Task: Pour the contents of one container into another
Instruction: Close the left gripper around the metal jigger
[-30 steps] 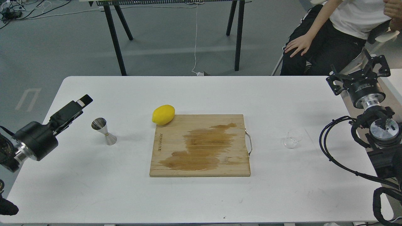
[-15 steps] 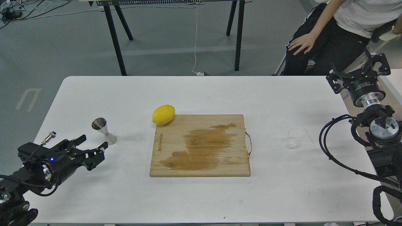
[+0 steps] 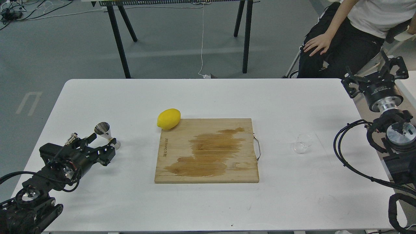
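The steel jigger (image 3: 104, 131) stands upright at the table's left, leaning a little in this view. My left gripper (image 3: 102, 145) is open right at its near side, one finger (image 3: 91, 138) to the left of the cone and the other (image 3: 110, 152) in front of the base, partly hiding it. I cannot tell if they touch it. The clear glass cup (image 3: 302, 143) sits on the table right of the cutting board, with nothing near it. My right gripper (image 3: 374, 75) hovers open off the table's far right corner, well behind the cup.
A wooden cutting board (image 3: 208, 151) with a dark wet stain and a metal handle fills the middle of the white table (image 3: 208, 97). A yellow lemon (image 3: 169, 119) rests at its back left corner. A seated person (image 3: 344, 35) is behind the right side.
My left gripper turned over, dropped low, then advanced up and right until its open fingers reached the jigger. The right gripper drifted slightly right. The person shifted a little.
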`<state>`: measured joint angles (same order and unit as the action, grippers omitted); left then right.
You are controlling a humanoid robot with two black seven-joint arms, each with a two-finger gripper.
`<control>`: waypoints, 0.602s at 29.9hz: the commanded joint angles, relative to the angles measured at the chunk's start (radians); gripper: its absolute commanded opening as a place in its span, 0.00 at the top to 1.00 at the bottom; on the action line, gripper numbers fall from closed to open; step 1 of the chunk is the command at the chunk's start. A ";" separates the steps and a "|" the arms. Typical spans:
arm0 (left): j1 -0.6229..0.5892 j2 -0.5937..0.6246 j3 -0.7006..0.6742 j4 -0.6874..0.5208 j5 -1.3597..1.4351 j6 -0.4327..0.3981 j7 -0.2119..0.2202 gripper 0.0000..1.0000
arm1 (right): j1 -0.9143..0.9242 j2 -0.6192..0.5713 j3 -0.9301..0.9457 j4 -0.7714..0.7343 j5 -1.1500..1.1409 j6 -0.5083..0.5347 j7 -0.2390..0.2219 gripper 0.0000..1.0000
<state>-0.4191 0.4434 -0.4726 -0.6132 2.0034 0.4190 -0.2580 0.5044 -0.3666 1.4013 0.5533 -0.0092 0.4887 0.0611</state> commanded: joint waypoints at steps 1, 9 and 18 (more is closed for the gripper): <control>-0.001 -0.006 0.000 0.006 -0.003 0.006 -0.003 0.29 | 0.002 0.000 -0.001 0.000 0.000 0.000 0.000 0.00; -0.004 -0.037 -0.001 0.006 -0.003 0.006 -0.001 0.51 | 0.000 0.000 -0.001 0.000 -0.002 0.000 0.000 0.00; -0.004 -0.037 0.000 0.006 -0.003 0.007 -0.001 0.62 | 0.002 0.000 -0.005 0.005 -0.002 0.000 0.000 0.00</control>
<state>-0.4233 0.4057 -0.4752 -0.6072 2.0002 0.4264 -0.2585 0.5060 -0.3665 1.3975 0.5558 -0.0108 0.4887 0.0614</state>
